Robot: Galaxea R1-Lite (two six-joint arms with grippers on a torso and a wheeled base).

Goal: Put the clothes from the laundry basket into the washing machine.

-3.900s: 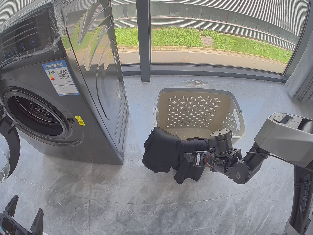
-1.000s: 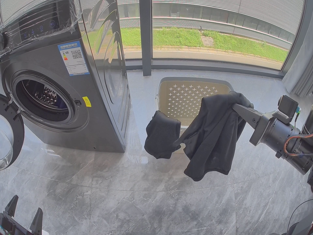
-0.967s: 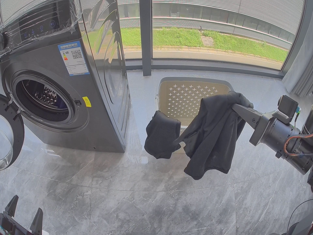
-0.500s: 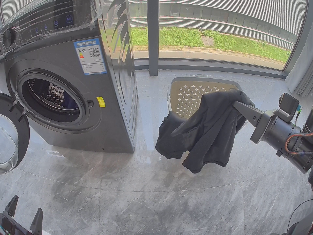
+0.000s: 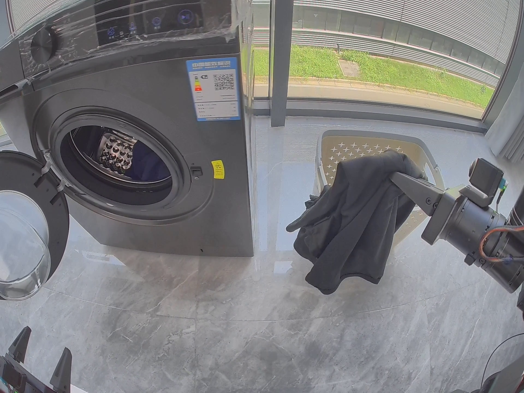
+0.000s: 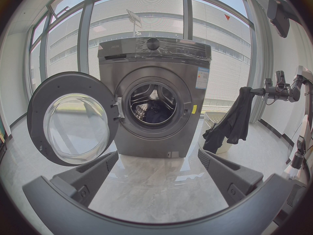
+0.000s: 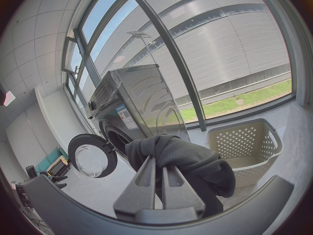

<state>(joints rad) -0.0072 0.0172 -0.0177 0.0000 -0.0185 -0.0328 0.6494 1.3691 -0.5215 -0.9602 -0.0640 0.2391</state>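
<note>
1. One dark garment [image 5: 355, 219] hung in the air just in front of the laundry basket [image 5: 349, 133], and the right gripper [image 5: 397, 178] had its fingers pinched tight on the upper fold.
2. The washing machine [image 5: 164, 83] stood to its left, with its door [image 5: 27, 219] swung wide.
3. The left gripper [image 5: 42, 351] sat low, fingers spread, holding nothing.

The floor [image 5: 218, 328] is glossy grey stone-look tile with pale veining, and it reflects the window light. A grey washing machine [image 5: 164, 154] stands on it at about 10 o'clock, its round door swung open toward 9 o'clock. A beige laundry basket [image 5: 355, 151] with star-shaped holes sits at about 2 o'clock, just beside the machine.
</note>
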